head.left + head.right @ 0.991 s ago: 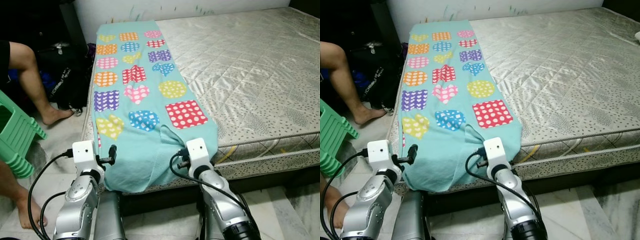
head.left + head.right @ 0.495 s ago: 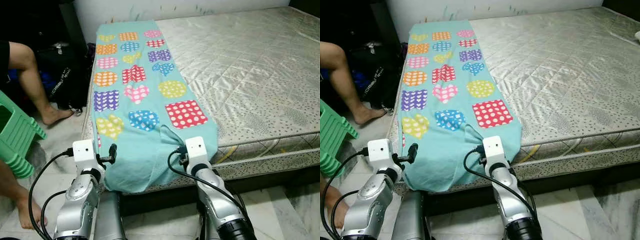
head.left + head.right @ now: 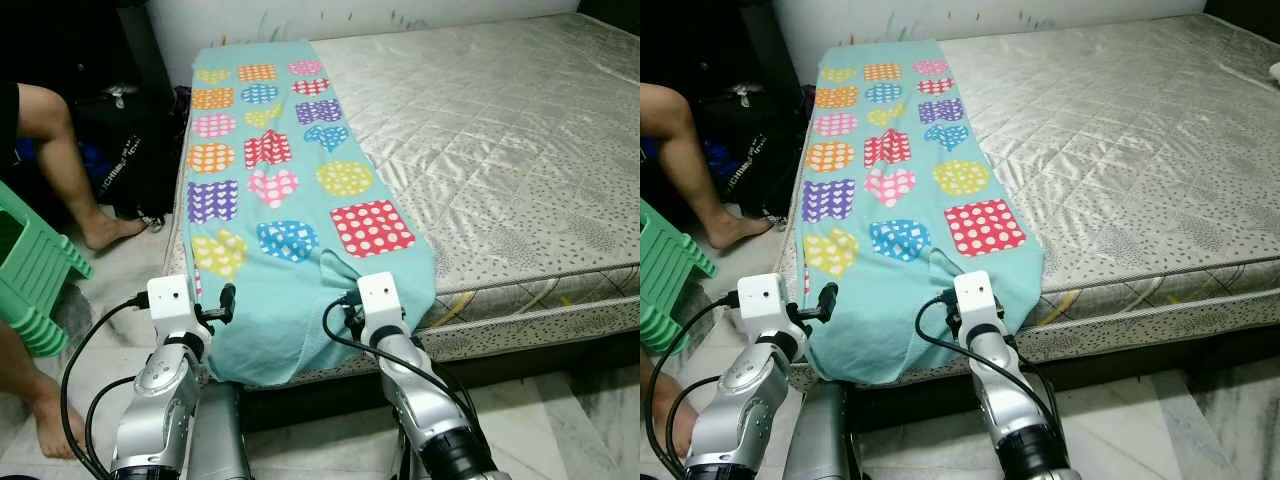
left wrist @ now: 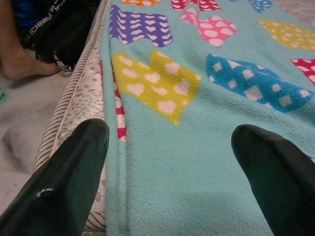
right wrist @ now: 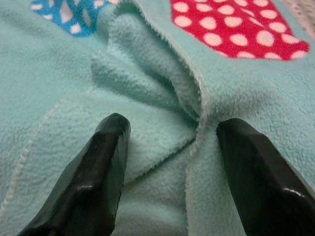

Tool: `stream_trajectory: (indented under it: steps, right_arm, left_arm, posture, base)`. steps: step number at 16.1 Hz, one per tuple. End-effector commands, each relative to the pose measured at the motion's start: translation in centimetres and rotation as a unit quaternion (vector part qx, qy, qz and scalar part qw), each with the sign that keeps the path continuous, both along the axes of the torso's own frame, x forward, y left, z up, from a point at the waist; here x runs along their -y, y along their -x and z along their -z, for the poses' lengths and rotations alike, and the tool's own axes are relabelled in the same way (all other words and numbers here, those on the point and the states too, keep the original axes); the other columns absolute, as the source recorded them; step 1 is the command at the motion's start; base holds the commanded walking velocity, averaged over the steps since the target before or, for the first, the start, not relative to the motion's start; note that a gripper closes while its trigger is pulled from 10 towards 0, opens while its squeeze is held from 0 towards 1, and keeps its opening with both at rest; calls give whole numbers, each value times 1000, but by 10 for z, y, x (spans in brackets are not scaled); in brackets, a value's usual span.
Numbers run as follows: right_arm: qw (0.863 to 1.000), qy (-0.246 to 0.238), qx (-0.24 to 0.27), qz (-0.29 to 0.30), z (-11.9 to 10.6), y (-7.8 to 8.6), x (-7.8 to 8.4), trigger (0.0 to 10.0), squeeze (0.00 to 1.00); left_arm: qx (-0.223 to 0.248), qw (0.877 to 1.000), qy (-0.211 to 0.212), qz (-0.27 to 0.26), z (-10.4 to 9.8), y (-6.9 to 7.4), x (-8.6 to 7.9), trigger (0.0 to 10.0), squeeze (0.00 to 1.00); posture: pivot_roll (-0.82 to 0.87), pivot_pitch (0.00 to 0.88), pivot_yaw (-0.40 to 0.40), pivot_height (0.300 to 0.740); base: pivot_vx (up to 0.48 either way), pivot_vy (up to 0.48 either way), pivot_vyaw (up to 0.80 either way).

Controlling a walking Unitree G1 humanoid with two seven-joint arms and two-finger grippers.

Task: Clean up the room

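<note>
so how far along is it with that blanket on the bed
Early on. Done: the blanket lies flat in a long strip along the mattress, its near end hanging over the edge. In hand: both pincers are open at that near end, the right pincer straddling a bunched fold, the left pincer over the flat corner by the edge. Left: neither has closed on the cloth, so the gripping and folding are yet to come.

I'm seeing fuzzy matt fleece on the blanket [image 5: 162, 88] bunched between my right gripper's [image 5: 170, 162] glossy black plastic fingers [image 5: 93, 182]; beyond it, a satiny quilted mattress [image 3: 500, 130].
</note>
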State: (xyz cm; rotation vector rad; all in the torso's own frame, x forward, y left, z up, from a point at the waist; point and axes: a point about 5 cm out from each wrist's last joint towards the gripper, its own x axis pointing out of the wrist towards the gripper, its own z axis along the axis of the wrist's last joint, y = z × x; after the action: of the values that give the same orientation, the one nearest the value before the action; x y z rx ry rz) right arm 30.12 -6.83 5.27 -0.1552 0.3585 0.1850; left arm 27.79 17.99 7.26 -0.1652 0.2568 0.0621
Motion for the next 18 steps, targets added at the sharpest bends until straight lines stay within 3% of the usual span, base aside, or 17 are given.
stream_trajectory:
  steps: [1, 2, 3, 4, 5, 6, 18]
  right_arm:
    - [1000, -5, 2, 4, -1, -2, -4, 10000, 0]
    - [1000, -5, 2, 8, 0, -4, -4, 8980, 0]
    - [1000, -6, 4, 11, 0, -5, -4, 4000, 0]
    - [1000, -5, 6, 14, -1, -7, -4, 2039, 0]
    - [1000, -5, 8, 17, -1, -7, -3, 1725, 0]
    - [1000, -4, 10, 19, -1, -8, -2, 0, 0]
    - [999, 12, 20, 47, 2, -10, 17, 0, 0]
  left_arm:
    - [-1, 1000, -7, -8, 0, -1, -4, 10000, 0]
    - [-1, 1000, -7, -10, 0, -1, -5, 10000, 0]
    - [-1, 1000, -7, -10, 0, -1, -5, 10000, 0]
    - [-1, 1000, -7, -11, 0, -1, -5, 10000, 0]
    - [-1, 1000, -7, -11, 0, -1, -5, 10000, 0]
    - [-1, 1000, -7, -10, 0, 0, -4, 10000, 0]
    - [0, 1000, -9, -17, 0, 0, -6, 10000, 0]
  posture:
    - [-104, 3, 57, 492]
    - [-102, 4, 57, 492]
    - [-102, 4, 57, 492]
    - [-100, 4, 57, 492]
    - [-100, 4, 57, 492]
    - [-100, 4, 57, 492]
    - [-98, 6, 52, 492]
  base:
    - [0, 0, 0]
    - [0, 0, 0]
    - [0, 0, 0]
    - [0, 0, 0]
    - [0, 0, 0]
    - [0, 0, 0]
    - [0, 0, 0]
